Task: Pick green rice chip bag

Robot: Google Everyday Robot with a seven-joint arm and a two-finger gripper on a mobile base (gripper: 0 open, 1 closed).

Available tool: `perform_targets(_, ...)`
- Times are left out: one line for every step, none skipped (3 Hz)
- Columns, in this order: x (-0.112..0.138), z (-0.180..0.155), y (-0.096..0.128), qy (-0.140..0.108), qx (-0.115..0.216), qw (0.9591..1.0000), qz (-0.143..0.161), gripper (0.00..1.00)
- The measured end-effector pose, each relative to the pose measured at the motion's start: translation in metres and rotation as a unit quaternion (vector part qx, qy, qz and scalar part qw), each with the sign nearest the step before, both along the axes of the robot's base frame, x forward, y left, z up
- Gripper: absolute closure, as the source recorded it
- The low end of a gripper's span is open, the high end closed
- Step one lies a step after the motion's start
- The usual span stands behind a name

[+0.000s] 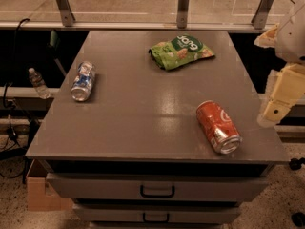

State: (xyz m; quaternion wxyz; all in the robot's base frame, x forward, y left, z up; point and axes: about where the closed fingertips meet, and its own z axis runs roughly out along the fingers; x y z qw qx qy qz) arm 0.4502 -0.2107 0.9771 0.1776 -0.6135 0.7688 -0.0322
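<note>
Three things lie on the grey desk (143, 128). Take the red can (218, 127) as the mark: it lies on its side near the desk's front right corner. The green rice chip bag (181, 51) lies flat well behind that can and a little to its left, near the desk's far edge, logo up. The blue-and-silver can (83, 81) lies on its side far to the left of the red can. The hand (276, 106) hangs beyond the desk's right edge, near the red can but apart from it, holding nothing; it is released.
</note>
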Motion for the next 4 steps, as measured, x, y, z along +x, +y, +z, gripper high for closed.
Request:
perform_targets(0.037, -0.010, 0.024, -0.020, 0.037, 0.9987, 0.028, 0.00)
perform_targets(0.093, -0.022, 0.055, -0.042, 0.095, 0.9939, 0.038, 0.00)
perform_targets(0.155, -0.037, 0.082, -0.053, 0.158, 0.9854, 0.032, 0.00)
perform_targets(0.208, -0.057, 0.110, -0.059, 0.207, 0.9763, 0.028, 0.00)
